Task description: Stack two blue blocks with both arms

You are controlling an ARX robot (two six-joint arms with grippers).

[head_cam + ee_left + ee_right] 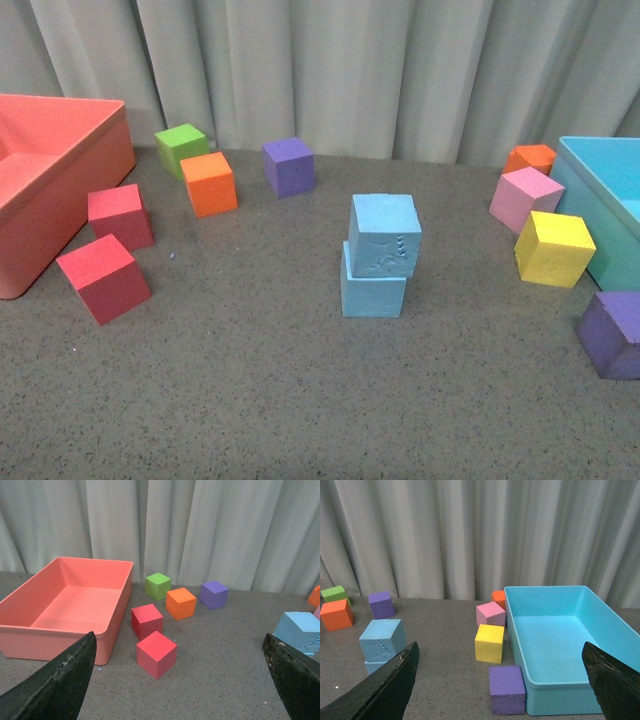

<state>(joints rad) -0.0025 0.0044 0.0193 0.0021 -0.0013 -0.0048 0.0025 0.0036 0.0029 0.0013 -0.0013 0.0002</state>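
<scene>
The two blue blocks stand stacked in the middle of the table. The upper blue block (385, 235) has embossed marks on its front and sits slightly turned and shifted right on the lower blue block (372, 290). Neither arm shows in the front view. My left gripper (177, 690) is open over bare table, with the stack (300, 630) just beyond its right finger (295, 680). My right gripper (500, 690) is open and holds nothing. In its view the upper block (382, 639) rests on the lower one (372, 666), behind one finger (380, 690).
A coral bin (40, 190) stands at the far left with two red cubes (105, 275) beside it. Green (180, 148), orange (210, 183) and purple (288, 165) cubes sit behind. At the right are a turquoise bin (610, 190) and pink (525, 198), yellow (553, 248), orange (530, 157) and purple (612, 333) cubes.
</scene>
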